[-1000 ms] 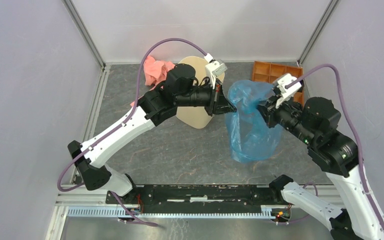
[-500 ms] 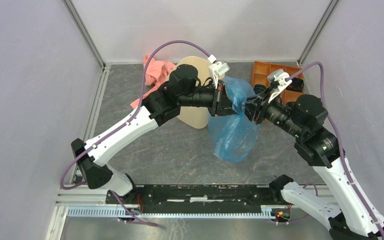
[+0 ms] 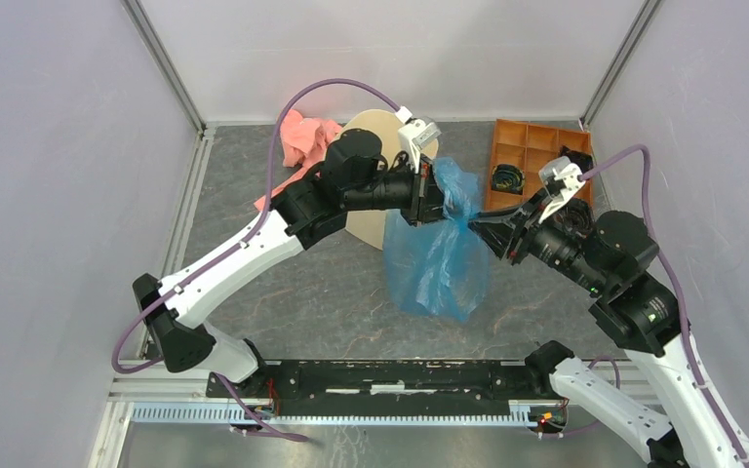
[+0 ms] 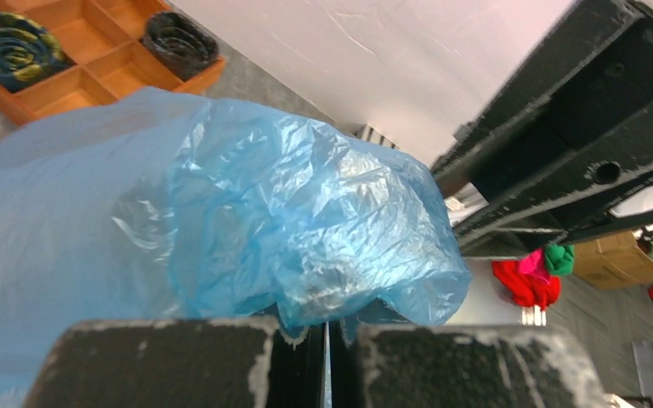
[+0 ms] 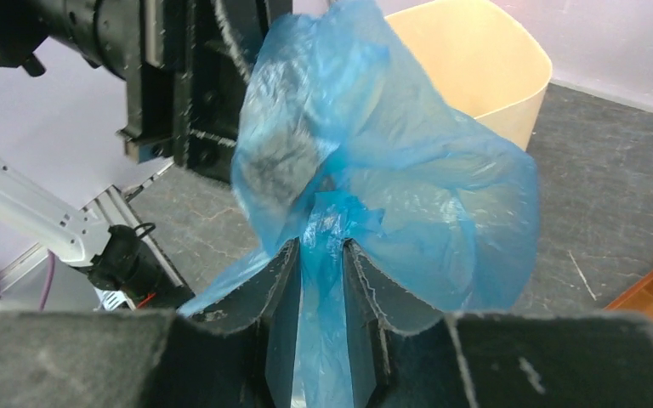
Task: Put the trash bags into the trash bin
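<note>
The blue trash bag [image 3: 439, 258] hangs in the air between both arms, its lower part draped down to the table. My left gripper [image 3: 441, 203] is shut on the bag's upper edge [image 4: 306, 255]. My right gripper [image 3: 476, 222] is partly open around a bunched fold of the bag [image 5: 323, 229] from the right side. The cream trash bin [image 3: 375, 146] stands behind the left arm, mostly hidden by it; its open rim shows in the right wrist view [image 5: 485, 68], just beyond the bag.
A pink cloth [image 3: 304, 136] lies at the back left beside the bin. An orange compartment tray [image 3: 532, 146] with dark coiled items sits at the back right, also in the left wrist view [image 4: 93, 59]. Pale walls enclose the table.
The bag and my right gripper moved left toward the bin. The right arm stretched leftward, and the bag now hangs lower and longer in front of the bin.
</note>
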`<state>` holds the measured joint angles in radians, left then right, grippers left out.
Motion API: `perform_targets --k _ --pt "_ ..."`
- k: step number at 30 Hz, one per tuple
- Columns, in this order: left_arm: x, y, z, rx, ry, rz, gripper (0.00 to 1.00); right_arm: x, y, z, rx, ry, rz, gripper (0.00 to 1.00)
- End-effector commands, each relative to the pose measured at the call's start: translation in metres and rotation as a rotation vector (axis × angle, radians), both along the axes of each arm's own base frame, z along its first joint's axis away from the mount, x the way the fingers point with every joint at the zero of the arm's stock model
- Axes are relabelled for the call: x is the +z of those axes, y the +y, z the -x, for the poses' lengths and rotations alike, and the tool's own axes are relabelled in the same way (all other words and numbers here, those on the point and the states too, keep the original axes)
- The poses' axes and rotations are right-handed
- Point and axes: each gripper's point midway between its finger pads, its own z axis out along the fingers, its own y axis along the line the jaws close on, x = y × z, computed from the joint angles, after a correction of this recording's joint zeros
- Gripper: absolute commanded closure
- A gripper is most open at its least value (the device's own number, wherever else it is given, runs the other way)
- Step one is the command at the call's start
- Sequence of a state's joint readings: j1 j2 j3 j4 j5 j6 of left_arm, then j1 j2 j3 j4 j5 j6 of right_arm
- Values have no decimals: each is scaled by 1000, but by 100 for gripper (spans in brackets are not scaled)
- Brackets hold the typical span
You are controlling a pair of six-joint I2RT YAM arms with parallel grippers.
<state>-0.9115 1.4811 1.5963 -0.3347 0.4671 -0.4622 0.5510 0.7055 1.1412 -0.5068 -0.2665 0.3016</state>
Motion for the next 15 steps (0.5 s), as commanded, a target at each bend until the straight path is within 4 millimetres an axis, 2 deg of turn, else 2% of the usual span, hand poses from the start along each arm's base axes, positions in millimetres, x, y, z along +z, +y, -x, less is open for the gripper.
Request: perform_targets --k 1,5,11,13,15 --pt "24 15 -10 72 -112 44 98 -8 12 10 77 30 -40 70" --pt "24 6 -10 44 -95 59 98 -8 27 8 135 42 -99 65" --pt "21 -6 -8 4 -54 94 98 -11 34 -2 122 57 -150 26" --pt "19 -7 -8 -1 -48 93 98 -14 34 -8 98 68 -160 18" --pt "19 -8 -7 -7 -43 96 98 -18 32 -15 62 82 -166 14"
